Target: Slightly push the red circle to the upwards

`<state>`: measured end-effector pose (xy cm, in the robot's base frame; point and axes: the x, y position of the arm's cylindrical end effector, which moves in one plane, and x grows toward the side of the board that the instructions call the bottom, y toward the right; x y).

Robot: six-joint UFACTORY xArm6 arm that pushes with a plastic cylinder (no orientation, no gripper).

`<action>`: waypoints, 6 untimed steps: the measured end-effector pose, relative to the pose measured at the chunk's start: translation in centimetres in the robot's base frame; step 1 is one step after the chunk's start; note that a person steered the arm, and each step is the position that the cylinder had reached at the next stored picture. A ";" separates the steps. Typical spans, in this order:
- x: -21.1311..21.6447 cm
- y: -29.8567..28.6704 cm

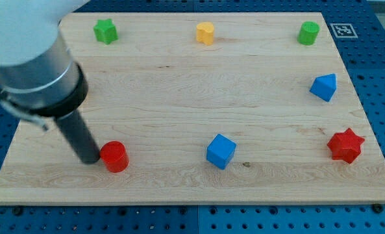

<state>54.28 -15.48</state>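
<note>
The red circle [115, 156] is a short red cylinder lying on the wooden board [179, 97] at the view's lower left. My tip [90, 158] sits just to its left, touching or almost touching its left edge. The dark rod rises from there up and to the left into the large grey arm body, which hides the board's upper left corner.
A blue cube [221, 151] lies right of the red circle. A red star [345, 145] is at lower right, a blue block [324, 87] at right. Along the top are a green star [105, 30], a yellow block [205, 32] and a green cylinder [308, 32].
</note>
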 end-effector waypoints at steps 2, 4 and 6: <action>-1.3 0.0; 5.9 0.0; -2.8 12.4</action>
